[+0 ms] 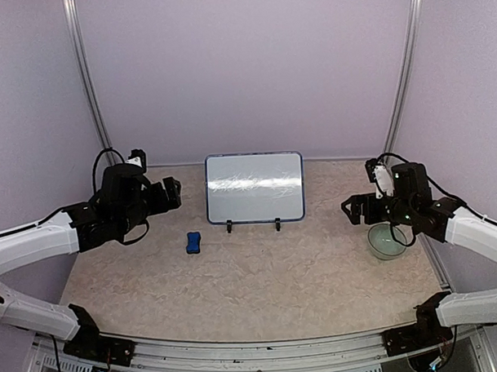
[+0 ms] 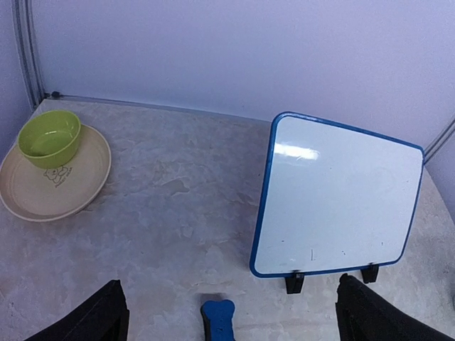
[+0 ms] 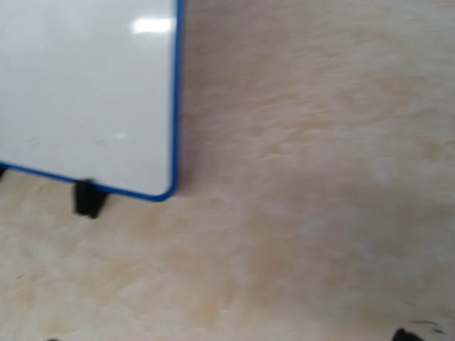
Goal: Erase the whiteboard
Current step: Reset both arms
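While both arms hang back from the whiteboard (image 1: 254,187), I'd say the trouble lies in what a careless move could undo. It stands upright on its two black legs (image 2: 294,283), ahead and to the right of the left pincer (image 1: 174,193) and ahead and to the left of the right pincer (image 1: 353,208). Its face looks nearly blank, though a few faint specks show just above the bottom frame. The left pincer is spread wide and empty, and the small blue block (image 1: 193,243) lies on the surface (image 1: 260,283) below it and a little ahead, roughly in line with the gap between its fingers. The right one is also agape, with nothing in it. If those specks call for another wipe, the block is small and low, so a descent slightly off line could nudge it aside instead of catching it. A firm push on the board may tip it backward or skid it, since nothing braces it. A pale bowl (image 1: 387,241) sits close under the right arm, and a low sweep there could knock it.
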You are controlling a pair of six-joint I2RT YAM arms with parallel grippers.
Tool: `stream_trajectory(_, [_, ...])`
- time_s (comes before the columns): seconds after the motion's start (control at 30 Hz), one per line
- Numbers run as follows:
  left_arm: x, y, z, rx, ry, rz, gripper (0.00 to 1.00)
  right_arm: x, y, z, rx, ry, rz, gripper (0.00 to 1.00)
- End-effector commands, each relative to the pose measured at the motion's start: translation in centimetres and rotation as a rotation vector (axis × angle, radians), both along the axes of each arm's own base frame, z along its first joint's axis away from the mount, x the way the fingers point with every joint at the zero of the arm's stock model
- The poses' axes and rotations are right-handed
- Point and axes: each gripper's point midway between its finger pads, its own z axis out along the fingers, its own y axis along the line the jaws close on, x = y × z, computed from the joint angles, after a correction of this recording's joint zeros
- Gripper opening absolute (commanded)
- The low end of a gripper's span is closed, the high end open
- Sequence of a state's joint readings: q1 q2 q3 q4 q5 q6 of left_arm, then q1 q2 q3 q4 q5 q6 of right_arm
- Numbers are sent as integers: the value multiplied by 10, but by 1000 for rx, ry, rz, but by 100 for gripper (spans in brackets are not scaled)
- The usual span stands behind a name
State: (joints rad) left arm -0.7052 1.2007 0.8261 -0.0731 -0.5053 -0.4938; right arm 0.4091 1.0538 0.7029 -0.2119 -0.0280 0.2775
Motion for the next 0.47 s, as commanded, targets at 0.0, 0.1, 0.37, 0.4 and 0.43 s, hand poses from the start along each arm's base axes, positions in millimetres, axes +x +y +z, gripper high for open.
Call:
stream_trajectory(0.0, [-5, 5, 9, -43, -25, -14, 99, 4, -34, 26, -25, -124, -165, 100])
stream_trajectory(0.1, [-1, 12, 5, -24, -16, 15, 99, 0, -40, 43, -4, -189, -189, 100])
stream_trajectory(0.37, [5, 15, -6, -59, 1, 24, 99, -2, -46, 62, 20, -259, -220, 100])
stream_trajectory(0.4, [6, 14, -6, -60, 3, 21, 99, -2, -46, 61, 16, -256, -220, 100])
stream_trajectory(0.43, [6, 14, -5, -60, 2, 19, 99, -2, -47, 61, 13, -257, -222, 100])
